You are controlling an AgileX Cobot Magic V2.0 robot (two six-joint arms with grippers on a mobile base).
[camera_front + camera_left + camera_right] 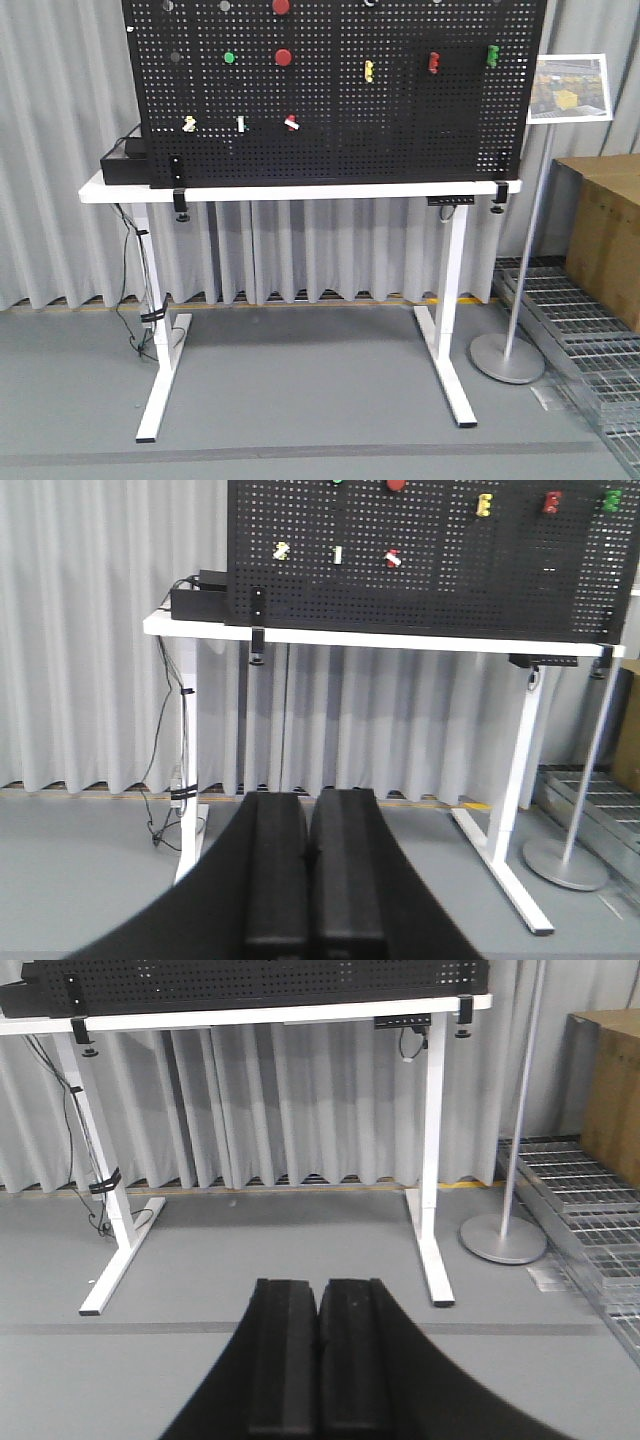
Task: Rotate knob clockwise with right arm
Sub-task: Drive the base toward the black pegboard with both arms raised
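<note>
A black pegboard [400,140] stands upright on a white table [300,190]. On it are two red round knobs [283,57] [281,6], a green button [229,58], and small yellow, red, green and white switches. I cannot tell which knob is the task's. Neither gripper shows in the front view. In the left wrist view my left gripper [310,798] is shut and empty, far from the board [450,590], with one red knob [396,484] at the top edge. In the right wrist view my right gripper [320,1285] is shut and empty over the floor; only the board's lower edge [250,985] shows.
A sign on a pole [568,88] with a round base [507,358] stands right of the table. A cardboard box [610,230] sits on metal grating [590,330] at far right. A black box [122,160] and cables [135,300] are at the table's left end.
</note>
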